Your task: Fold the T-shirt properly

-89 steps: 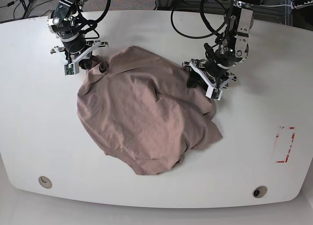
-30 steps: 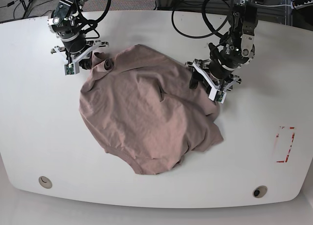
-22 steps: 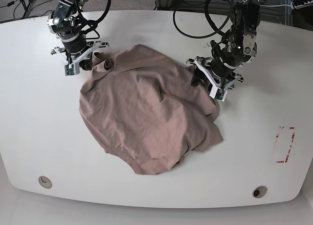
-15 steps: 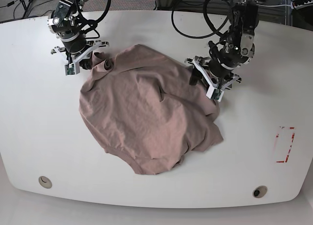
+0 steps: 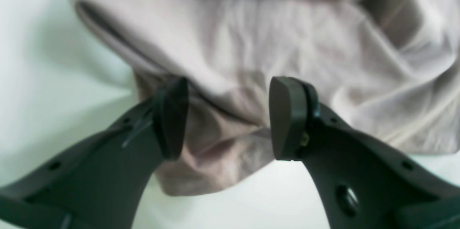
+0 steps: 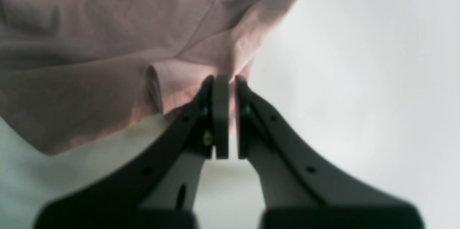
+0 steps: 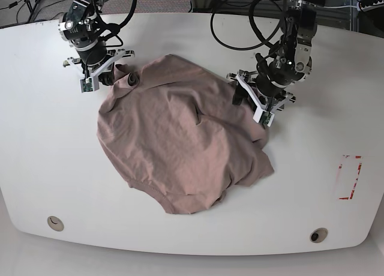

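Between my two pincers, the T-shirt (image 7: 180, 144) lies crumpled on the white desk (image 7: 48, 156), its long axis running away from both. My left pincer (image 5: 228, 117) stands apart, straddling a bunched edge. My right pincer (image 6: 225, 114) is clamped on another edge. Bare desk surrounds the T-shirt for spreading it flat.

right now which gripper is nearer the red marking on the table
Left. The left gripper is at the T-shirt edge on the same side of the table as the red marking; the right gripper is at the far opposite edge.
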Action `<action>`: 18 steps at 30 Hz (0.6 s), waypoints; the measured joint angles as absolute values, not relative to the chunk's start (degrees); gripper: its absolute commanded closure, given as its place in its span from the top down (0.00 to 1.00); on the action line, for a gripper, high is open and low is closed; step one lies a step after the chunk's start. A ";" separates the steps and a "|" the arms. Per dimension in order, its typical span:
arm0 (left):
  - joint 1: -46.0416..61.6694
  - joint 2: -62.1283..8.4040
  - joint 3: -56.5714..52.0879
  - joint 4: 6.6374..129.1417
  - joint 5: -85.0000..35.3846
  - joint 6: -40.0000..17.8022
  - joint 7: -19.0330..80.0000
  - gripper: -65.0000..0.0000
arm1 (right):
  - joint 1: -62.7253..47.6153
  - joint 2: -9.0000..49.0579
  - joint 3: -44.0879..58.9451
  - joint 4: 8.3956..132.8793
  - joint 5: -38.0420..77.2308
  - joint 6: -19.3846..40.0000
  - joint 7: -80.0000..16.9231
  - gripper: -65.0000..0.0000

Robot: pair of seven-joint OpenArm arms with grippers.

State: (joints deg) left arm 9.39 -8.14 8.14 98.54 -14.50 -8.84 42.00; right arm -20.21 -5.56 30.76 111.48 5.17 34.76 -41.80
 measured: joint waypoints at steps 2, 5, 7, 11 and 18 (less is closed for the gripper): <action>9.50 -8.16 7.92 98.54 -14.44 -8.78 42.00 0.53 | -20.21 -5.54 30.83 111.48 5.17 34.76 -41.71 0.03; 9.61 -8.19 7.94 98.54 -14.50 -8.80 41.80 0.55 | -20.18 -5.56 30.89 111.35 5.17 34.74 -41.80 0.03; 9.69 -8.23 8.01 98.67 -14.63 -8.82 41.23 0.55 | -20.03 -5.56 30.87 111.20 5.19 34.74 -41.76 0.03; 9.85 -9.02 8.16 99.48 -16.62 -9.04 40.95 0.55 | -19.07 -5.23 30.87 110.32 5.10 34.52 -41.17 0.02; 9.91 -10.13 6.37 100.53 -21.34 -9.02 41.12 0.54 | -17.41 -5.02 30.87 109.32 5.15 32.69 -39.00 0.00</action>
State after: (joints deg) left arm 9.91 -10.13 6.37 100.53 -21.34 -9.02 41.12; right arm -17.41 -5.02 30.87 109.32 5.15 32.69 -39.00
